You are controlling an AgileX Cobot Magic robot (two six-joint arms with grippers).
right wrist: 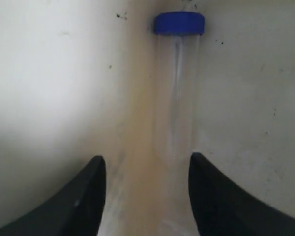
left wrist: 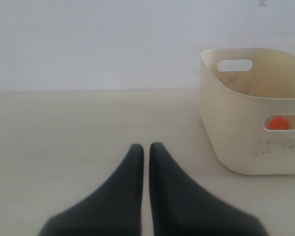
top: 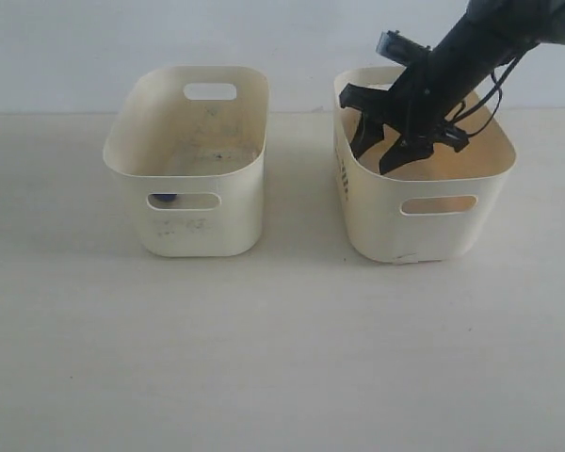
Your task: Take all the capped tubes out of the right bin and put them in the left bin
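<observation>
Since R jaws stand apart, unclenched, astride blue-capped tube [right wrist: 176, 98] on floor of right bin [top: 433, 235] (worktop [top: 282, 358] far-right), tube hugging one finger [right wrist: 206, 196], off-ctr squeeze may roll/flick it out of grip. L jaws clenched, empty; left bin [top: 198, 226] beyond.

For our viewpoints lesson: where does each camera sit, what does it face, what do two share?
Exterior: raised front viewpoint, faces left bin, right bin; right arm shows.
Left wrist: low over table, faces left bin; left end effector, shut, shows.
Right wrist: inside right bin, faces blue-capped tube; right end effector, open, shows.
Shared: exterior, left wrist show left bin.
</observation>
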